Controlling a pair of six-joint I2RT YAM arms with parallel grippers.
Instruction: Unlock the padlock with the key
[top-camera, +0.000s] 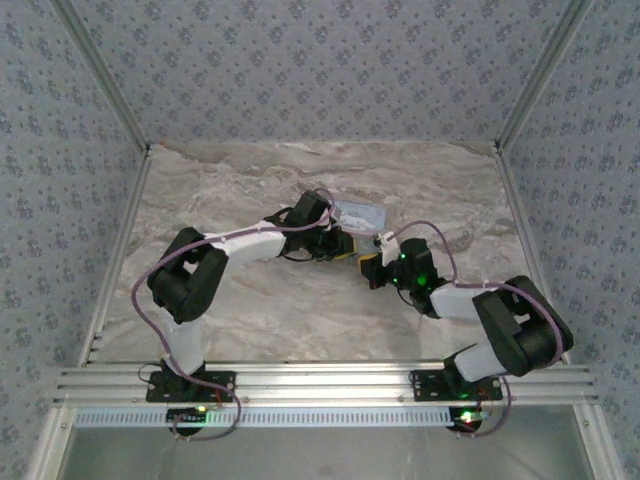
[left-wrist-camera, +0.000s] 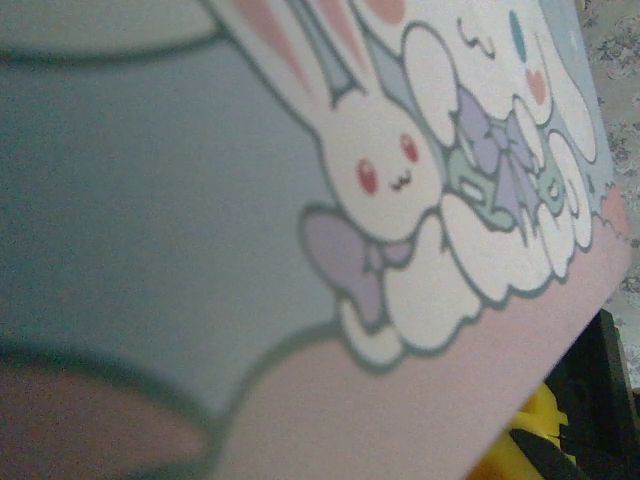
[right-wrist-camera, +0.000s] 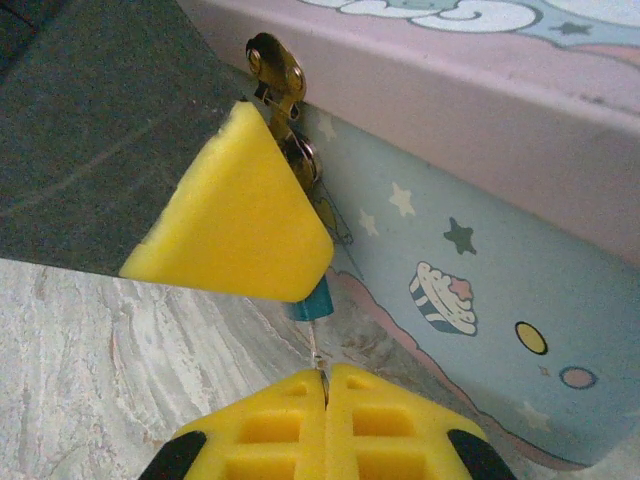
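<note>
The right pincer (right-wrist-camera: 325, 385) is sitting clenched, its 2 yellow pads pressed together on a thin silvery sliver that looks to be the key (right-wrist-camera: 317, 358). The sliver is running straight up from the fingertips into the padlock (right-wrist-camera: 311, 303). Of the padlock, a small blue corner is showing just above the pincer, along with a glint of silvery loop higher up; the rest is hiding.

The padlock is hanging against the front wall of the cartoon-printed tin box (right-wrist-camera: 480, 230), below the brass hasp (right-wrist-camera: 274, 62) under the pink lid edge. One yellow pad (right-wrist-camera: 235, 215) of the left pincer (top-camera: 345, 246) is lying across the padlock and blocking most of it; I cannot tell whether that pincer is grasping or released. The box is resting on the marbled table (right-wrist-camera: 90, 340), between the 2 arms.
</note>
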